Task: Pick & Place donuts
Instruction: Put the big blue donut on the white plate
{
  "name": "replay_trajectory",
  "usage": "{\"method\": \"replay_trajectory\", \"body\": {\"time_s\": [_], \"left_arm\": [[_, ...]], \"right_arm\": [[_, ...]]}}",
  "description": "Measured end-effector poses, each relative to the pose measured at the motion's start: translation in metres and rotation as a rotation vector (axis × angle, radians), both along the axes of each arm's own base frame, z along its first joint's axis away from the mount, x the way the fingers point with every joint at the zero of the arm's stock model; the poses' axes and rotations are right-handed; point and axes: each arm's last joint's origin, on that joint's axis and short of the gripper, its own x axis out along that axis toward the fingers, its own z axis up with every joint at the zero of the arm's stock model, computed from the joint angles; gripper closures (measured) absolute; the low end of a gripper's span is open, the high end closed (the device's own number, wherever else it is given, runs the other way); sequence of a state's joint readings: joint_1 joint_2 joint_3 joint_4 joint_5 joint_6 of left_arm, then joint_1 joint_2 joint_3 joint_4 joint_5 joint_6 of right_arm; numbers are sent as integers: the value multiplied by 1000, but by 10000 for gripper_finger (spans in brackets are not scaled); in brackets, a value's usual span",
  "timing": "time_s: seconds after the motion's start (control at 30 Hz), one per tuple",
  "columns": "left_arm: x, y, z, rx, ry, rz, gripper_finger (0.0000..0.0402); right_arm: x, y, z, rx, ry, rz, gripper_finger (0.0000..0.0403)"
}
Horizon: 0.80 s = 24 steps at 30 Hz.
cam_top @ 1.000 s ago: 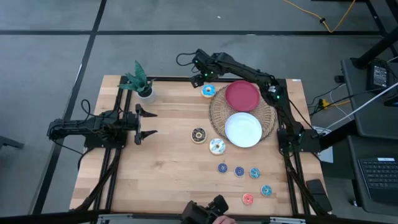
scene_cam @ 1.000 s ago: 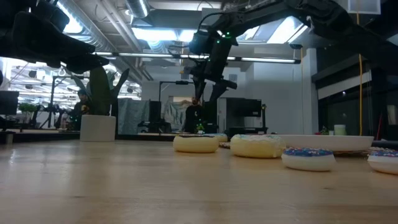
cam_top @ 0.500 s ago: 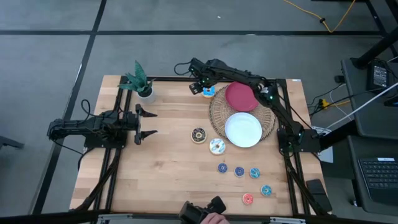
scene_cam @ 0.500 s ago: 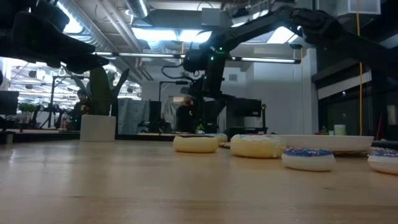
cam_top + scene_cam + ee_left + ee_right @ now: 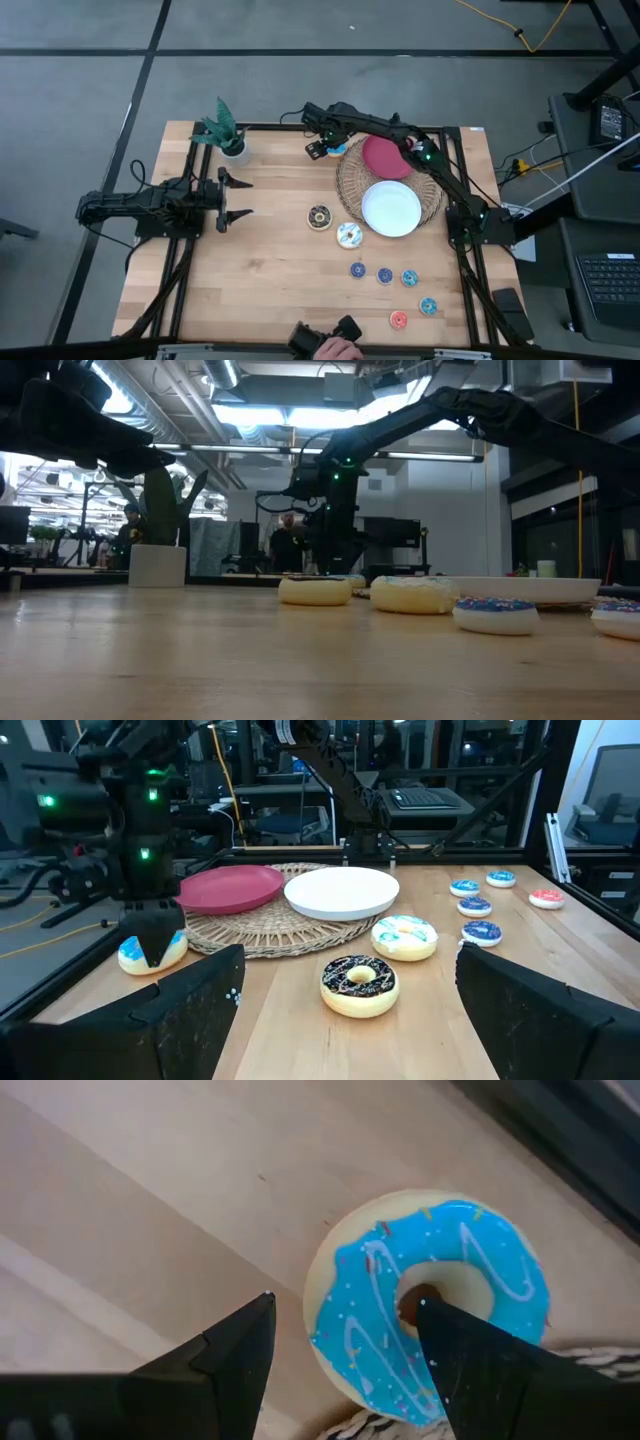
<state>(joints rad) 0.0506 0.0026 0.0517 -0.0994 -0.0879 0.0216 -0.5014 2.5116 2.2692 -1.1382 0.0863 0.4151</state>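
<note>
The blue-iced donut (image 5: pixel 430 1300) lies flat on the wood at the table's far edge, beside the wicker mat (image 5: pixel 350 185). My right gripper (image 5: pixel 345 1302) is open and low over it, also seen in the left wrist view (image 5: pixel 150 935). One fingertip is at the donut's hole and the other is past its outer rim. The chocolate donut (image 5: pixel 319 217) and the white-iced donut (image 5: pixel 349 235) lie mid-table. Several coin-sized blue rings (image 5: pixel 385 275) and a red-pink one (image 5: pixel 398 320) lie nearer. My left gripper (image 5: pixel 222 198) waits open at the table's left. My right gripper comes at the blue-iced donut from above, pointing down. One finger (image 5: pixel 470 1370) is over the hole (image 5: pixel 421 1302) and the other (image 5: pixel 225 1360) is outside the rim (image 5: pixel 312 1295). I cannot tell whether either finger touches the donut, which lies flat on the table.
A red plate (image 5: pixel 387 156) and a white plate (image 5: pixel 391 208) rest on the wicker mat. A small potted plant (image 5: pixel 225 135) stands at the far left corner. A person's hand (image 5: pixel 335 350) shows at the near edge. Bare wood lies between my left gripper and the donuts.
My right gripper has come down and slightly toward the table's left, from above the far edge onto the blue-iced donut. The donuts have stayed where they were.
</note>
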Motion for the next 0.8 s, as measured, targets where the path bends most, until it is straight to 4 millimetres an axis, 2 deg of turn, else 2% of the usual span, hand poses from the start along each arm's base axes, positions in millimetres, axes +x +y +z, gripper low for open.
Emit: {"method": "replay_trajectory", "body": {"time_s": [0.47,0.8], "left_arm": [[0,0,0,0,0,0,49],[0,0,0,0,0,0,49]], "right_arm": [[-2,1,-2,16,24,36,163],[-4,2,-2,49,39,85,255]]}}
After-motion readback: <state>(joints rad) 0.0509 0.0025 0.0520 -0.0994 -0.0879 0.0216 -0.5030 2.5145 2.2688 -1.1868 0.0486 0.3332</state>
